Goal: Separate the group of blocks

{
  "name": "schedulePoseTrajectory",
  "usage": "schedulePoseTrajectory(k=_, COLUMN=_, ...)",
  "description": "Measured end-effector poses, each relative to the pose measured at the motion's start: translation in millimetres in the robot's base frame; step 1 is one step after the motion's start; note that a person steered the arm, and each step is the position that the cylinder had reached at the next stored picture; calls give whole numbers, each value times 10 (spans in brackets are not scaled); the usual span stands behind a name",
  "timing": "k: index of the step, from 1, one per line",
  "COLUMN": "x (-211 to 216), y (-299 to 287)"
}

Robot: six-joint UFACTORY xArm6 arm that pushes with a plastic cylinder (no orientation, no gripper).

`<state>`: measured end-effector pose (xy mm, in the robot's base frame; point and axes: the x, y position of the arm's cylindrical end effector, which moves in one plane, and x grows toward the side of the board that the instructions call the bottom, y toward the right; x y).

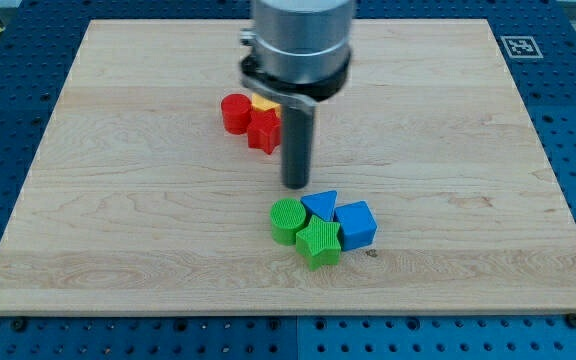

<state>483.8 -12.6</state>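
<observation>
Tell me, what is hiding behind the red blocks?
A yellow block peeks out behind the red cylinder and the red star-like block. Only its top shows; the arm's grey body covers the rest, so its shape cannot be told.

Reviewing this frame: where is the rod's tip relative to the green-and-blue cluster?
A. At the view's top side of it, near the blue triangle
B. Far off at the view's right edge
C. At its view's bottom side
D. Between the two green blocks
A: my tip sits just on the view's top side of the blue triangle, not among the green blocks.
</observation>
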Motion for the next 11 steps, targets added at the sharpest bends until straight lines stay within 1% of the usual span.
schedulePoseTrajectory(k=1, x=111, y=-373)
schedulePoseTrajectory(k=2, x=581, y=-548)
schedulePoseTrajectory(k=3, x=673, y=-550)
schedulePoseTrajectory(k=4, x=733, y=-89)
schedulePoseTrajectory(k=5, x=781, y=148)
schedulePoseTrajectory(k=6, x=769, y=95)
schedulePoseTrajectory(k=7, x=554, y=-154)
schedulePoseTrajectory(k=8, x=494, y=-249)
schedulePoseTrajectory(k=9, x=824, y=-299)
schedulePoseTrajectory(k=10, x=880, y=-139)
schedulePoseTrajectory(k=11, x=836, y=137)
